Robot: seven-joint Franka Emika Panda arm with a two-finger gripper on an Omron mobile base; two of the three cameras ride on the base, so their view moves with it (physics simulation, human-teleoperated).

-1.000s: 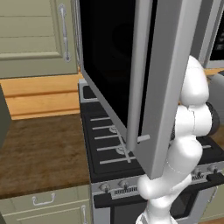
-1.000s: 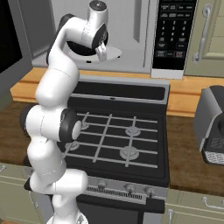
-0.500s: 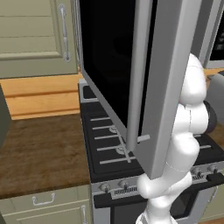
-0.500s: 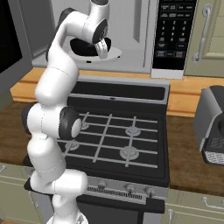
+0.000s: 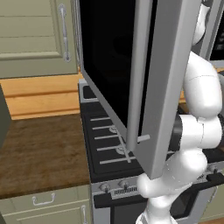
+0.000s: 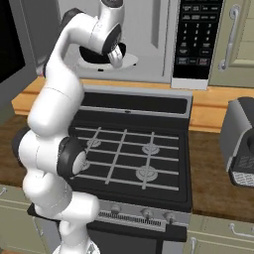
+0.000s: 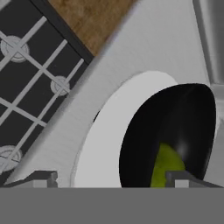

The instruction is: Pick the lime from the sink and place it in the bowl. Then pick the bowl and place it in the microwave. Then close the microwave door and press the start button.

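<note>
Lime (image 7: 165, 168) sits at the bottom of the black bowl (image 7: 168, 135), and the bowl rests on the white plate (image 7: 109, 144) inside the microwave (image 6: 163, 44). My gripper (image 7: 111, 178) stands spread wide, one fingertip over the inside of the bowl and the other outside it, gripping nothing — so the placing looks done. Next I'd back out, then swing the microwave door (image 5: 162, 83) shut — it hangs wide open.
</note>
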